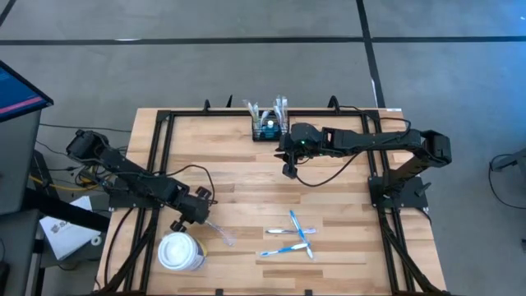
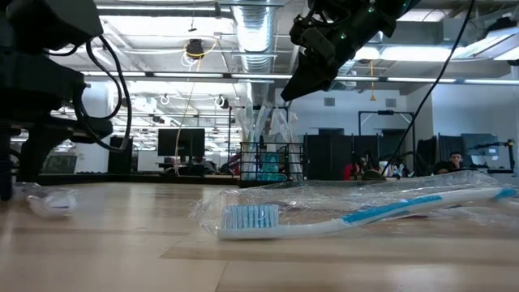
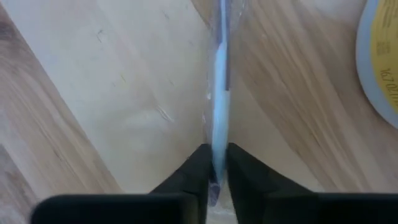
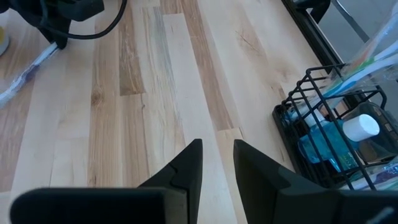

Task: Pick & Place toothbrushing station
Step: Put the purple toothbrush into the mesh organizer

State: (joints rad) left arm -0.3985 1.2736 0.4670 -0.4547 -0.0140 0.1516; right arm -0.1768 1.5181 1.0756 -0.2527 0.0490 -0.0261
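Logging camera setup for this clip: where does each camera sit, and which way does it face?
High: overhead, straight down; both arms, organiser box.
Low: table height, facing the room; right gripper above a wrapped toothbrush.
Left wrist: left gripper pinching another wrapped toothbrush.
Right wrist: right gripper over bare wood.
Shared: the box, high, low and right wrist.

Hardly anything here can be read. The one bit of print sits on the yellow label [image 3: 387, 65] of the white cup [image 1: 180, 252], seen in the left wrist view: a few dark digits run along its edge, but they are turned sideways and cut off, so I cannot make them out. The papers [image 1: 67, 233] beside the table carry dark marks too small to read.
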